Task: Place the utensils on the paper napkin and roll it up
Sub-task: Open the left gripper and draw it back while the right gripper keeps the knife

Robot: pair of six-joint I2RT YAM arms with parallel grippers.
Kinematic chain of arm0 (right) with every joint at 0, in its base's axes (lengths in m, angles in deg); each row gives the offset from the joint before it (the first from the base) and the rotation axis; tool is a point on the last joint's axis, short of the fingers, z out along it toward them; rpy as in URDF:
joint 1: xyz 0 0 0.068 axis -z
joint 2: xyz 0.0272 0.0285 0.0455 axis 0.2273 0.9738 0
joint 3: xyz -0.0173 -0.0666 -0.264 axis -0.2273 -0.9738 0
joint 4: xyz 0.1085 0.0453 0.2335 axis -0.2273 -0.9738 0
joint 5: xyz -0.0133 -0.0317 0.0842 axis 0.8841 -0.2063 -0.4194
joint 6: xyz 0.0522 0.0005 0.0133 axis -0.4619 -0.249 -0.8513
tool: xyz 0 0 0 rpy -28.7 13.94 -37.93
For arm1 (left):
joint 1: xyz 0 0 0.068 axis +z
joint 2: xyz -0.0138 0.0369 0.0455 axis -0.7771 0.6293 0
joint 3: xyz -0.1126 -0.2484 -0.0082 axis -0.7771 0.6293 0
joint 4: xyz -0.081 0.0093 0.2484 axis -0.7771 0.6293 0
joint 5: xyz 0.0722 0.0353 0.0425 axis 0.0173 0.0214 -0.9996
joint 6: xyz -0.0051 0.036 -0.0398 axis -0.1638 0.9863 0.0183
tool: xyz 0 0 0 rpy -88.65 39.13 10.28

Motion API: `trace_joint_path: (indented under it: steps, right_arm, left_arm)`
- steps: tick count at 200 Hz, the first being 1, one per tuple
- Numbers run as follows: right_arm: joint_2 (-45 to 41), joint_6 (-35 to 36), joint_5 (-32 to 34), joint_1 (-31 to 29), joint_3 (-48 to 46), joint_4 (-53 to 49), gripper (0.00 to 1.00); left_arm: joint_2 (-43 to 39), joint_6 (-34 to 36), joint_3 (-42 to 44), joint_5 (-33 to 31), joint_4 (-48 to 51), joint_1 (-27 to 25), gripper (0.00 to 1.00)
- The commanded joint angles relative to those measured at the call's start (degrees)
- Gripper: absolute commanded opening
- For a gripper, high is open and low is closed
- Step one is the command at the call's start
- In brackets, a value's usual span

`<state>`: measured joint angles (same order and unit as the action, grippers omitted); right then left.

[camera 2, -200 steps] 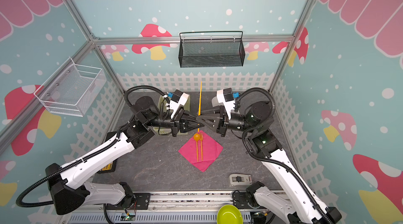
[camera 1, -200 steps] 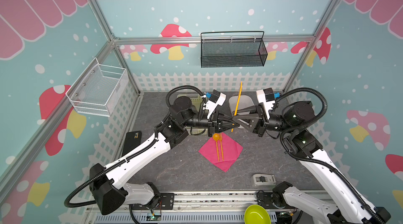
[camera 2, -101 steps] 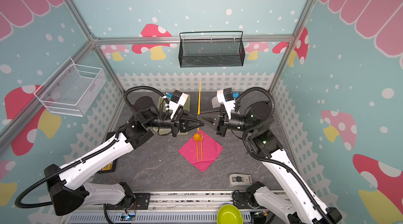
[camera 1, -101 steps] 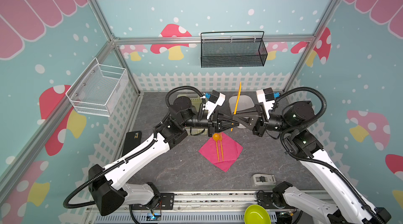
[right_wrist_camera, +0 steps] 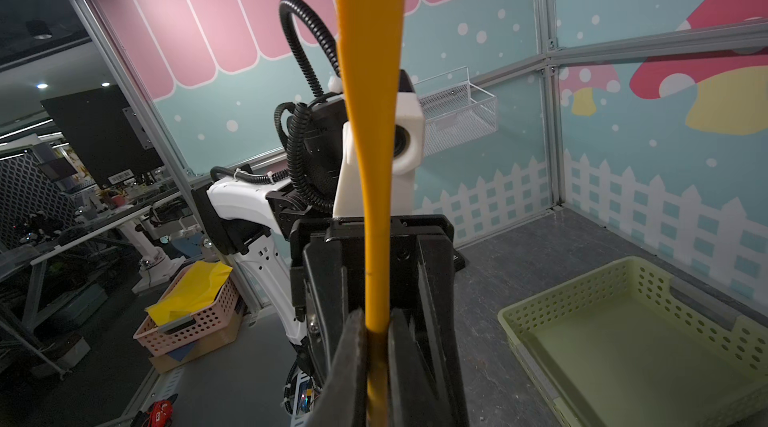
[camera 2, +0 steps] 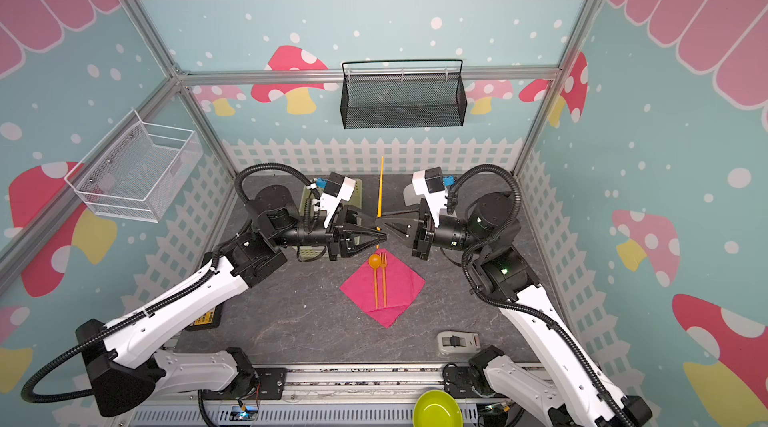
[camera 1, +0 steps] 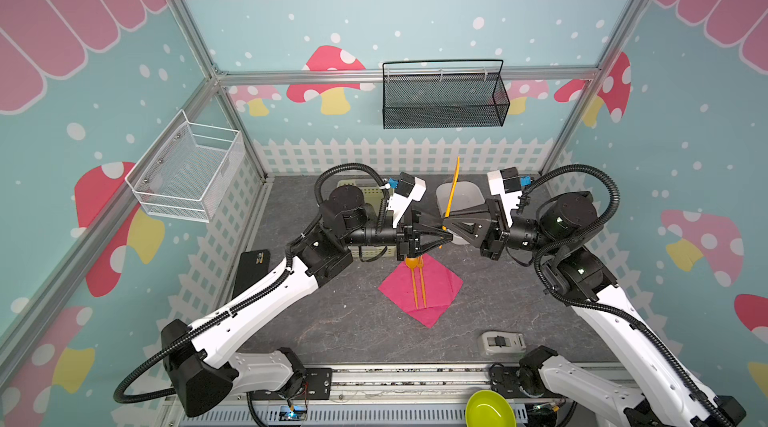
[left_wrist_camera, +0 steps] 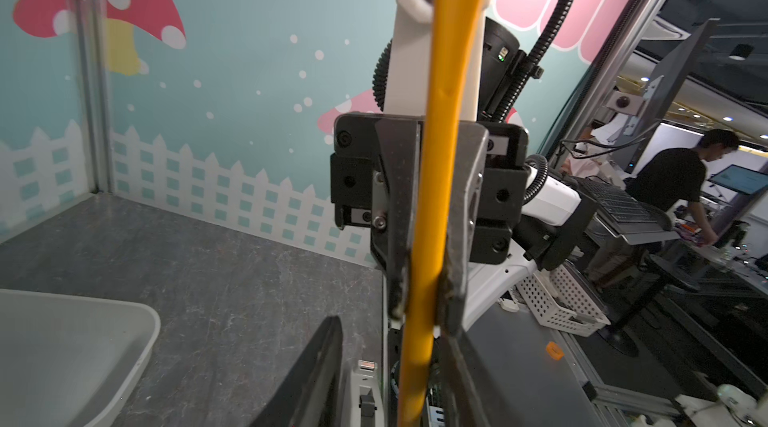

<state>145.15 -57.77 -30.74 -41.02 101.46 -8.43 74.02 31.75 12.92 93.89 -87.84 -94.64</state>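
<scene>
This looked to me like a mid-air handover. The left tool [camera 1: 449,239] stood spread, a finger on either side of the knife [camera 1: 453,192] without clamping it. The knife hung nearly upright over the back corner of the paper napkin [camera 1: 438,294], which lay mid-surface with the spoon [camera 1: 414,284] and fork [camera 1: 422,284] side by side on it. The right tool [camera 1: 444,226] was pressed together on the knife's shaft and, as far as I could judge, carried it alone. Next I would back the left arm toward the left edge, then tip the knife flat just right of the fork, where bare napkin showed. The green basket [right_wrist_camera: 582,279] at the back left and the grey tub [camera 1: 467,196] at the back edge lay well below both wrists. The front right corner was roomier, apart from a small white device [camera 1: 500,344]
</scene>
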Motion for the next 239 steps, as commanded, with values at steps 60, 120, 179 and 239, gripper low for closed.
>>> trace_joint_path:
  steps: [60,120,179,239]
  right_arm:
    - [7.61,6.14,19.80,-0.44,8.70,-22.14,0.00]
    - [15.31,1.41,33.49,-0.92,8.14,-35.12,0.00]
    - [20.39,-4.01,39.13,-2.43,0.51,-38.97,0.00]
    - [28.90,-6.32,42.30,-5.25,-2.35,-41.88,0.00]
  left_arm:
    - [-5.60,10.00,-4.99,-26.66,23.98,1.24,0.48]
    - [-4.94,8.61,-5.07,-25.51,32.72,13.35,0.48]
    - [-3.72,11.45,-2.50,-21.41,35.41,25.96,0.48]
    - [-2.14,13.93,2.18,-22.46,33.97,28.43,0.47]
